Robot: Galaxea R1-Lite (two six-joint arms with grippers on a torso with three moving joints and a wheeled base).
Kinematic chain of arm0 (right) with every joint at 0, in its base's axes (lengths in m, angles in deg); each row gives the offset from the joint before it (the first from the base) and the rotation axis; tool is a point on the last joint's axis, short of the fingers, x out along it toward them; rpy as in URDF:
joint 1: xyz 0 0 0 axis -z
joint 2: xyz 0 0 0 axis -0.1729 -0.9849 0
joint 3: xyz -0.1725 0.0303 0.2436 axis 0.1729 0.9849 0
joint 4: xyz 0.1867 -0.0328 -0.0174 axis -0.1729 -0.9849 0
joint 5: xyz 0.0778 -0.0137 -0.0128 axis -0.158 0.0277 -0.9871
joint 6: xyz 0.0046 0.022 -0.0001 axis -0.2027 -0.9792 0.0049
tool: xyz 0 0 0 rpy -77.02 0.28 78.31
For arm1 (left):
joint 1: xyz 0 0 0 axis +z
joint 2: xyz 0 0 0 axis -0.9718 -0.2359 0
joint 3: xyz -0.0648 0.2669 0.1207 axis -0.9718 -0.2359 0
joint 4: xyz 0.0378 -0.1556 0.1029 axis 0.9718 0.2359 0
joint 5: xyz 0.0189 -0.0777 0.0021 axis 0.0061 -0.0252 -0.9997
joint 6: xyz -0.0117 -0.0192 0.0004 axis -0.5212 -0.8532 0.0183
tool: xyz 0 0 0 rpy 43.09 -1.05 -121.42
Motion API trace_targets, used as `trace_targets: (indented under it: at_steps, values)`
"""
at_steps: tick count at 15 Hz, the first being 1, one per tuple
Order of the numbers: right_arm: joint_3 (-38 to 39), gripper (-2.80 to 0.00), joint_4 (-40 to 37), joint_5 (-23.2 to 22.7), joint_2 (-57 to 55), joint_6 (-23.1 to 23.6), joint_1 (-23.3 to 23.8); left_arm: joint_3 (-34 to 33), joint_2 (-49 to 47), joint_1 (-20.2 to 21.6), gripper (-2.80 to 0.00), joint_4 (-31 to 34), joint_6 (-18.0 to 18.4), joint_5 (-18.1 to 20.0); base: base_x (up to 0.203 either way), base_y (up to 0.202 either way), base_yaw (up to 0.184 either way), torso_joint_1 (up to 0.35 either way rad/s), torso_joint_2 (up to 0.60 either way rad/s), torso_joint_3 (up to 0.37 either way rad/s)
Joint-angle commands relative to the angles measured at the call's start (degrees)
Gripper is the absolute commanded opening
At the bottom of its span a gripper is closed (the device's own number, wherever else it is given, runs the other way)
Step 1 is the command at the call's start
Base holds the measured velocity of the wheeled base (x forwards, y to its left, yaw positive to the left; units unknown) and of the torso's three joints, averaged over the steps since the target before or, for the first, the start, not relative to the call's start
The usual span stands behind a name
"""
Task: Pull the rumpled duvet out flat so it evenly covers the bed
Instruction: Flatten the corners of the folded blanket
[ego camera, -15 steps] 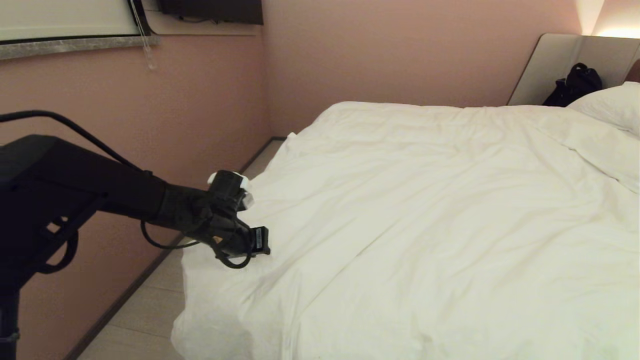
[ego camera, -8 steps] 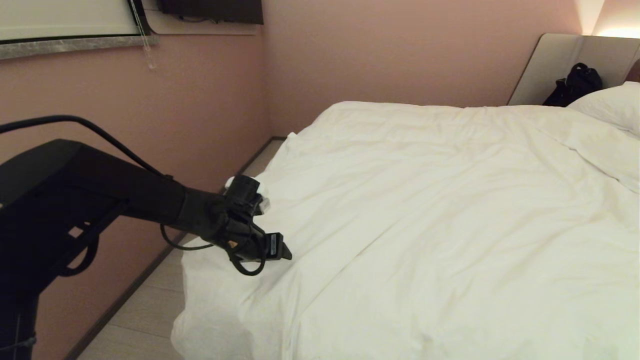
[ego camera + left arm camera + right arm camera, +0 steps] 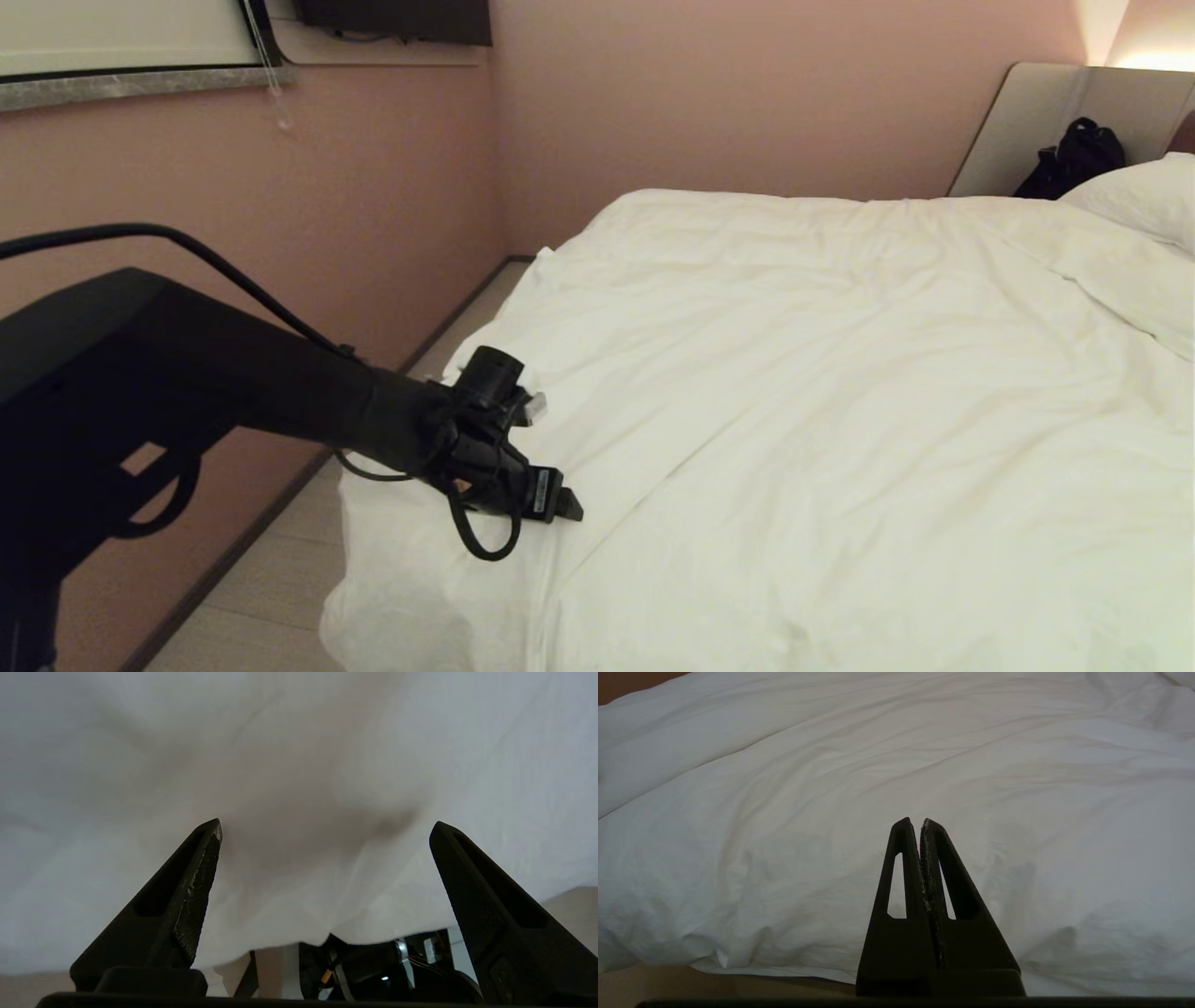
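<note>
Sliding rightward, my left gripper point(image 3: 566, 509) has spread wide, empty, over the duvet's point(image 3: 794, 373) near-left corner; cloth stretches far-right.

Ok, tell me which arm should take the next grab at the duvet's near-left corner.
Left. The left pincer hangs open over the puffy white wrinkled duvet near that corner. The right pincer is shut and shows only in its own wrist view, facing the duvet's edge.

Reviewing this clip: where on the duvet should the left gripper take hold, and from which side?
Likely the duvet's top surface near the near-left corner, approached from above. The cloth is wrinkled there, giving the open left gripper a fold to pinch.
</note>
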Motion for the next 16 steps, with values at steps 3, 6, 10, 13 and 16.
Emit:
trace_targets:
  at_steps: [3,6,10,13,16]
  values:
    - [0.0,-2.8,0.0,0.0,-0.1,0.0,0.0,0.0,-3.1,-0.1,0.0,-4.4,0.6,-0.4,0.0,0.0,0.0,0.0,0.0,0.0]
    - [0.0,-2.8,0.0,0.0,-0.1,0.0,0.0,1.5,-3.5,0.9,0.0,-4.5,0.9,-0.7,0.0,0.0,0.0,0.0,0.0,0.0]
    - [0.0,-2.8,0.0,0.0,-0.1,0.0,0.0,3.1,-6.1,2.4,0.0,-4.6,2.4,-1.5,0.0,0.0,0.0,0.0,0.0,0.0]
    - [0.0,-2.8,0.0,0.0,-0.1,0.0,0.0,6.2,-8.3,5.6,0.0,-4.0,2.4,-3.0,0.0,0.0,0.0,0.0,0.0,0.0]
    - [0.0,-2.8,0.0,0.0,-0.1,0.0,0.0,7.2,-9.6,6.4,0.0,-3.8,2.8,-3.1,0.0,0.0,0.0,0.0,0.0,0.0]
